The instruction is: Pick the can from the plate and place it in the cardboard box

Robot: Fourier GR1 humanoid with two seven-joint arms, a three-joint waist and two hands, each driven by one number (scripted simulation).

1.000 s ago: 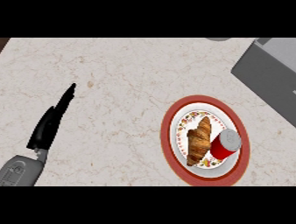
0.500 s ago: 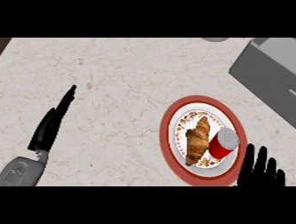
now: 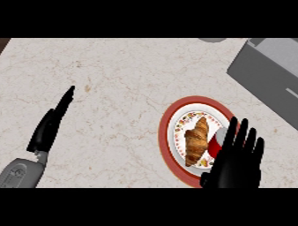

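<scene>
A pale marble counter (image 3: 113, 79) seen from steeply above. Toward the lower right sits a round plate (image 3: 166, 132) with a red rim and a flowered white centre. On it lies a croissant (image 3: 196, 141), and just to the croissant's right stands the red can (image 3: 215, 142), on the plate and mostly hidden.

The right hand (image 3: 233, 170) comes in from the lower edge and lies over the plate's right side, fingers straight and spread, covering much of the can. Whether it touches the can cannot be told.

The left hand (image 3: 50, 123) is at the view's left, well apart from the plate, open with straight fingers pointing up the view.

A grey box (image 3: 275, 75) fills the upper right corner, apart from the plate.
</scene>
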